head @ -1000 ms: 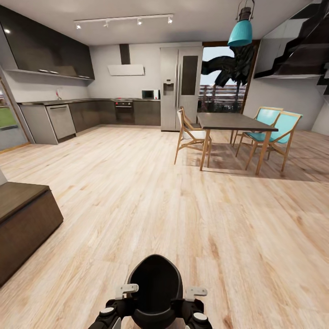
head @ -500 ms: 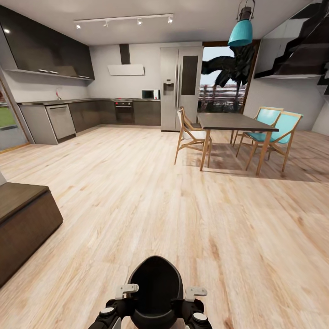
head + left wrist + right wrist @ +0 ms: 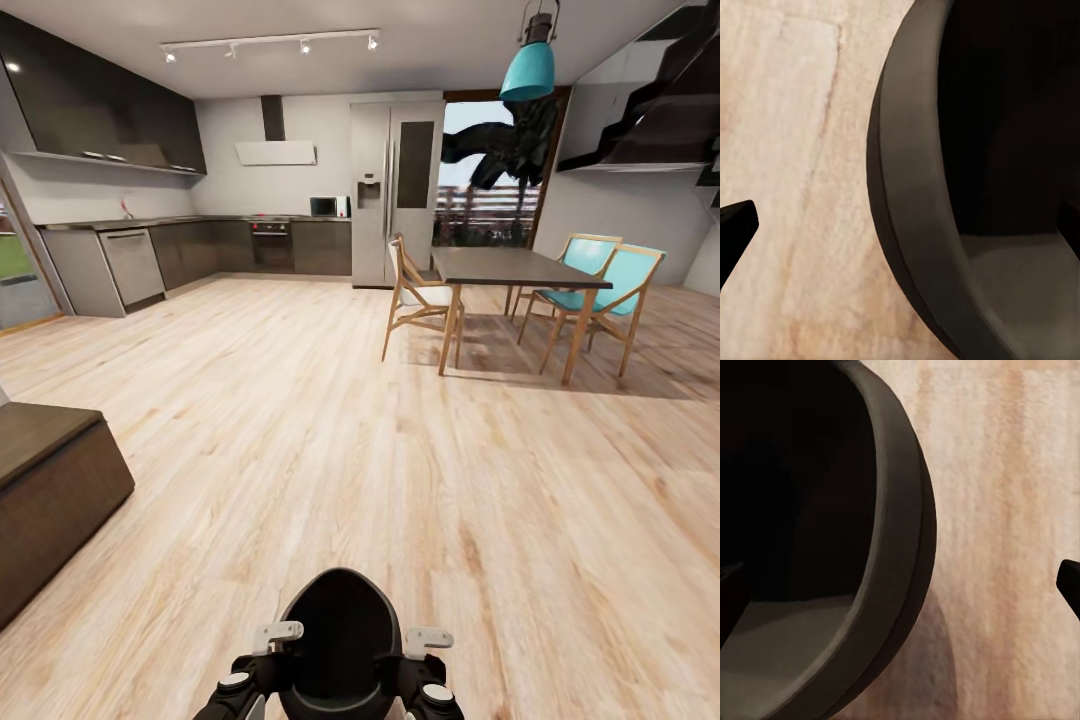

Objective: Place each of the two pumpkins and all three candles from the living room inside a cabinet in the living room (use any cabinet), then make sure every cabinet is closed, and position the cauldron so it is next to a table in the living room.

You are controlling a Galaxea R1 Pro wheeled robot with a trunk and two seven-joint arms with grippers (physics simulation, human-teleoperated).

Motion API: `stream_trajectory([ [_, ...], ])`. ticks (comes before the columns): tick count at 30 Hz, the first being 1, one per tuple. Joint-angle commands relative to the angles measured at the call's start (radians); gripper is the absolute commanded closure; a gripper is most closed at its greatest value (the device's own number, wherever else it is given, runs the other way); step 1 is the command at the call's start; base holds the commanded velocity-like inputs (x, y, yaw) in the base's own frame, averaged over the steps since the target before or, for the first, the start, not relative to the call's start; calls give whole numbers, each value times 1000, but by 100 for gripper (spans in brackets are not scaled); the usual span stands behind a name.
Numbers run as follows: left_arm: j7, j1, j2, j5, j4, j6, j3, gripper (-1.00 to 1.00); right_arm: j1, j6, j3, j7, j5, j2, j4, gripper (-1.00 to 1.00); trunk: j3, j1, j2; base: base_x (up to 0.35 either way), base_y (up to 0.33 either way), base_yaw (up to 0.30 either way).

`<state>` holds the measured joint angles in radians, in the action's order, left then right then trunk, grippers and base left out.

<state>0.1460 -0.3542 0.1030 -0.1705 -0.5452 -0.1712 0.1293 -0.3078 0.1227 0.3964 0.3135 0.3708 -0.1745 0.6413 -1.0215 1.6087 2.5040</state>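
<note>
Cauldron (image 3: 340,625) sits low in front of us over the plank floor (image 3: 300,400), between the left tool (image 3: 275,633) and the right tool (image 3: 427,637), one at each side of its rim. We cannot tell whether either tool is clamped or apart; the far fingers are lost in the dark bowl. Wrist views show a thick, rounded, matte black rim (image 3: 915,225) and a smooth grey inner bottom (image 3: 780,645). We judge it stiff, heavy-ish and not fragile; best taken by the rim on opposite sides and kept level. Low dark brown wooden block (image 3: 50,480) is at our left, and a dining desk (image 3: 515,265) with teal chairs (image 3: 610,285) stands well apart ahead.
</note>
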Motion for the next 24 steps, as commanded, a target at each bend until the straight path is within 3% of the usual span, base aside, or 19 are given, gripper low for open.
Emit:
stream_trajectory([
  [1, 9, 0, -1, -10, -2, -5, 7, -100, 0, 5, 2, 7, 4, 0, 1, -100, -1, 0, 0, 9, 0, 0],
  [24, 10, 0, -2, -10, -2, -2, 6, -100, -2, 4, 2, 6, 4, 0, -12, -100, -32, 3, 2, 1, 0, 0],
])
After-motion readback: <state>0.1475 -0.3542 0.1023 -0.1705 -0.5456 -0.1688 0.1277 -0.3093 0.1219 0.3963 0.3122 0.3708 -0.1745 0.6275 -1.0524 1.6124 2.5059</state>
